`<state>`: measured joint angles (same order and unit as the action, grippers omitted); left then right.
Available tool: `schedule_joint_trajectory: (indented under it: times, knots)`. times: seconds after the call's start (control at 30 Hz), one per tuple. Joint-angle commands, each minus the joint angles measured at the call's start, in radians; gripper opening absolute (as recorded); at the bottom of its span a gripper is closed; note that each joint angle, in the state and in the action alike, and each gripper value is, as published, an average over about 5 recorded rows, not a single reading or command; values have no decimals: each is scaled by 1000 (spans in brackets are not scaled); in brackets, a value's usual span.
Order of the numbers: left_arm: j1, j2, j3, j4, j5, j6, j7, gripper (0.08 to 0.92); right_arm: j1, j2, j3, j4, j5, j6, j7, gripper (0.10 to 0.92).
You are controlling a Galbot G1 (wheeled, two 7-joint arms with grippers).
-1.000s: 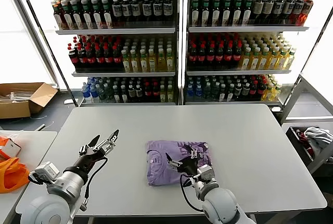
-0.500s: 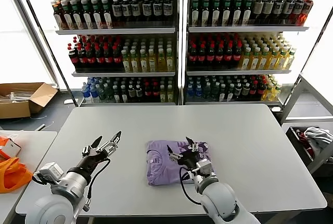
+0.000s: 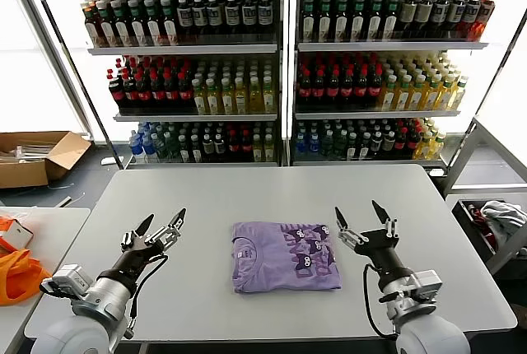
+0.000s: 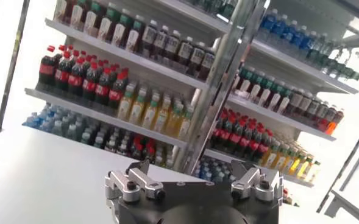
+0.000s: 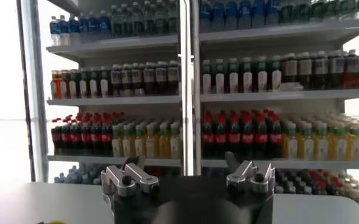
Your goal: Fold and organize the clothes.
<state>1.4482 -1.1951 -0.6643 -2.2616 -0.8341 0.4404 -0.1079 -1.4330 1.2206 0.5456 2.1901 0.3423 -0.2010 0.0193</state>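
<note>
Both jaws are spread wide, nothing held: left gripper (image 3: 160,228) is raised w/ clear table to the shirt's left, right gripper (image 3: 364,224) just off its right edge. The lavender T-shirt (image 3: 284,256) lies folded flat at mid-table (image 3: 247,189), graphic up. Folding is judged done; next, the bundle needs to be gripped at an edge and stowed.

Shop-like test space — stocked drink shelves (image 3: 280,66), grey table (image 3: 272,197)
</note>
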Motion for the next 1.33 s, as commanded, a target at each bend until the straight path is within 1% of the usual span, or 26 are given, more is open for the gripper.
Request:
schedule_joint_trajectory:
  times: [0.03, 0.33, 0.57, 0.73, 1.03, 1.17, 1.33]
  knots:
    - [87, -63, -124, -13, 148, -27, 161, 823, -309, 41, 382, 96, 24, 148, -121, 823]
    - [137, -62, -159, -9, 212, -74, 217, 823, -299, 62, 365, 49, 14, 155, -128, 823]
    - [172, -96, -182, -18, 337, -105, 301, 823, -280, 79, 343, 41, -11, 157, -126, 823]
    - [194, -114, -169, -25, 417, -130, 334, 822, -291, 77, 355, 25, -8, 173, -133, 823]
    - [208, -116, -156, 5, 497, -196, 354, 822, -311, 90, 311, 3, -44, 189, -135, 823]
    - [226, -132, -148, 21, 508, -231, 354, 823, -308, 97, 274, 3, -61, 195, -137, 823]
    - [247, -156, -154, 1, 512, -257, 353, 823, -306, 104, 247, 9, -70, 198, -146, 823]
